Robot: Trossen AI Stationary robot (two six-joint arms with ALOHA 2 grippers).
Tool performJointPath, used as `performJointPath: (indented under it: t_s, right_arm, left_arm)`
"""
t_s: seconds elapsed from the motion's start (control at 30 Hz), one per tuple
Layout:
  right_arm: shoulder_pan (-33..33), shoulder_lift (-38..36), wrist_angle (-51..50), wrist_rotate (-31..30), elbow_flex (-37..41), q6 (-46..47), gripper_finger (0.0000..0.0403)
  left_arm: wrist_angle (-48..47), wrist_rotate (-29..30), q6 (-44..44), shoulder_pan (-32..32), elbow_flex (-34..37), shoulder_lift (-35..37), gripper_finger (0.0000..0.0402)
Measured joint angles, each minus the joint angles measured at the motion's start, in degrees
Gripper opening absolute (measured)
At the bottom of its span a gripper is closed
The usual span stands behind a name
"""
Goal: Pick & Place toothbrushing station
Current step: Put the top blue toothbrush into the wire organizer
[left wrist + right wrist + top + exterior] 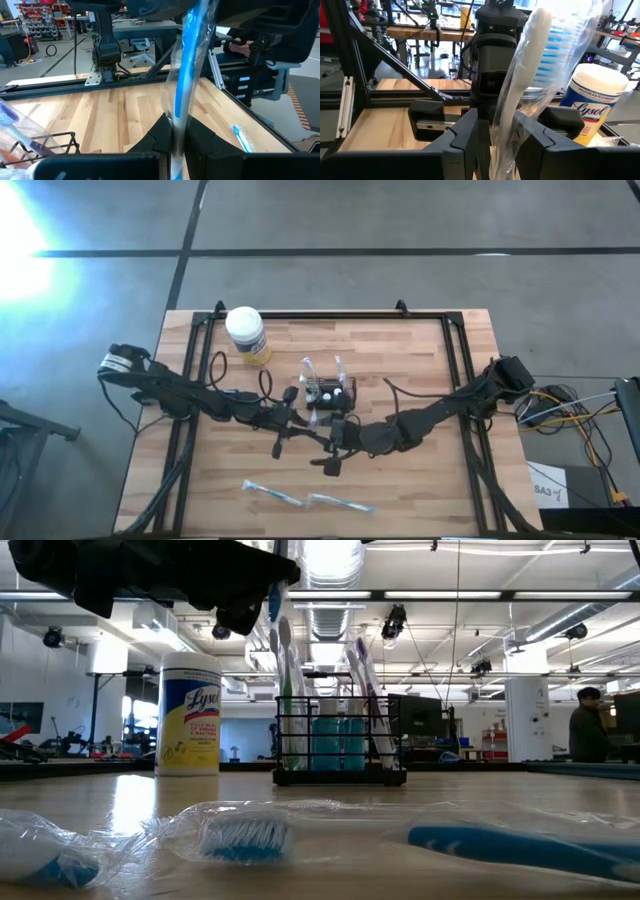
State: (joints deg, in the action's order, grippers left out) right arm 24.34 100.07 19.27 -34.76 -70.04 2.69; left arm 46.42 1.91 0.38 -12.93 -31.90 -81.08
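The toothbrushing station is a small black wire holder. It stands on its base at the table's middle, with several toothbrushes upright in it. One corner of it shows in the left wrist view. My left gripper and my right gripper meet just near of the holder, above the table. The left is shut on a plastic-wrapped toothbrush, the right is part open around it: a blue handle in the left wrist view, a white head with blue bristles in the right wrist view. It is one and the same brush. My left gripper pinches the wrapped toothbrush's blue handle between its two fingers, through the plastic sleeve. The brush sticks out past the fingertips toward my right arm, clear of the table. My right gripper has the wrapped toothbrush's white shaft below the head between its two part-open fingers, not yet pinched. The bristled head sticks out past the fingertips, clear of the table.
A yellow Lysol jar with a white lid stands at the table's far left, also in the low view. Two wrapped toothbrushes lie near the table's front edge. A black frame rims the table.
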Motion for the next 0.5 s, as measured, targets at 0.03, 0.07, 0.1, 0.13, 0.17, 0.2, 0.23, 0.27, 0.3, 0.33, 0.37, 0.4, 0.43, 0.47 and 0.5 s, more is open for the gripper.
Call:
performJointPath:
  t_s: [0.03,0.07,0.1,0.13,0.17,0.2,0.23,0.27,0.3,0.33,0.37,0.4,0.43,0.47,0.5]
  right_arm:
    - [0.0,-0.1,0.0,0.0,0.1,-0.1,0.0100]
    - [0.0,-0.2,-0.1,0.0,0.1,-0.5,0.0101]
    - [0.0,-0.2,0.0,0.0,0.1,-0.6,0.0102]
    - [0.0,-0.2,0.0,0.0,0.1,-0.9,0.0102]
    - [0.0,-0.2,0.0,0.0,0.1,-1.2,0.0100]
    - [0.0,-0.2,0.1,-0.1,0.1,-1.4,0.0098]
    - [0.0,-0.2,0.2,-0.3,0.1,-1.5,0.0094]
    - [0.0,-0.2,0.5,-0.4,0.1,-1.6,0.0089]
    - [0.0,-0.2,0.6,-0.4,0.2,-2.0,0.0083]
    - [0.0,-0.2,0.7,-0.4,0.2,-2.3,0.0075]
    - [0.0,-0.2,0.7,-0.4,0.2,-2.5,0.0066]
    - [0.0,-0.2,0.7,-0.4,0.2,-2.8,0.0056]
    - [0.0,-0.2,0.7,-0.5,0.2,-3.0,0.0044]
    - [0.0,-0.2,0.6,-0.5,0.2,-3.5,0.0031]
    - [0.0,-0.2,0.5,-0.4,0.2,-4.3,0.0021]
  left_arm:
    - [0.1,0.1,0.0,0.0,0.0,0.0,0.0027]
    - [0.1,0.2,0.0,0.0,0.0,0.0,0.0027]
    - [0.2,0.2,0.0,0.0,0.0,0.1,0.0027]
    - [0.2,0.2,0.0,0.0,0.0,0.1,0.0027]
    - [0.3,0.2,0.0,0.0,0.0,0.1,0.0027]
    - [0.3,0.2,0.0,0.0,0.0,0.1,0.0027]
    - [0.3,0.2,0.0,0.0,0.0,0.1,0.0027]
    - [0.4,0.2,0.0,0.0,0.0,0.1,0.0027]
    - [0.5,0.1,0.0,0.0,0.0,0.2,0.0027]
    - [0.5,0.1,0.1,0.0,0.0,0.2,0.0027]
    - [0.5,0.0,0.1,0.0,0.0,0.2,0.0027]
    - [0.5,-0.1,0.1,0.0,0.0,0.2,0.0027]
    - [0.4,-0.1,0.1,0.0,0.0,0.2,0.0027]
    - [0.3,-0.2,0.1,0.0,0.0,0.2,0.0027]
    - [0.2,-0.2,0.1,0.0,0.0,0.2,0.0028]
